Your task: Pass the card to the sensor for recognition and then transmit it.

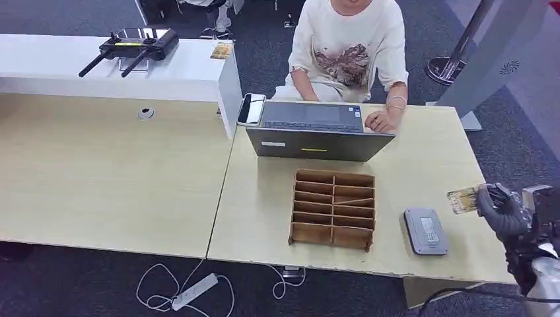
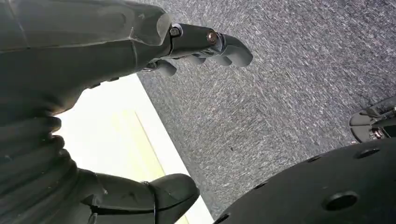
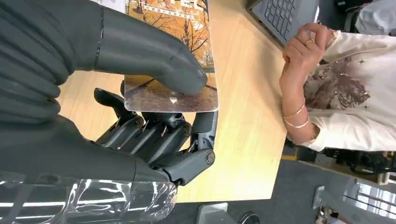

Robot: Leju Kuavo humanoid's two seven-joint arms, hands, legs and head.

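My right hand (image 1: 503,210) hovers above the table's right edge and holds a card (image 1: 462,199) printed with an autumn tree scene. In the right wrist view the thumb (image 3: 154,58) presses on top of the card (image 3: 180,95) and the fingers (image 3: 163,140) curl beneath it. The grey card sensor (image 1: 426,230) lies flat on the table, to the left of and slightly nearer than the hand. My left hand (image 2: 187,51) hangs over the carpet beside a table edge, fingers apart and holding nothing.
A brown compartment box (image 1: 333,209) stands mid-table, left of the sensor. Behind it is an open laptop (image 1: 318,129) with a seated person (image 1: 350,46) at it. A phone (image 1: 251,109) lies beside the laptop. A controller (image 1: 135,45) and another card (image 1: 221,51) rest on the white counter.
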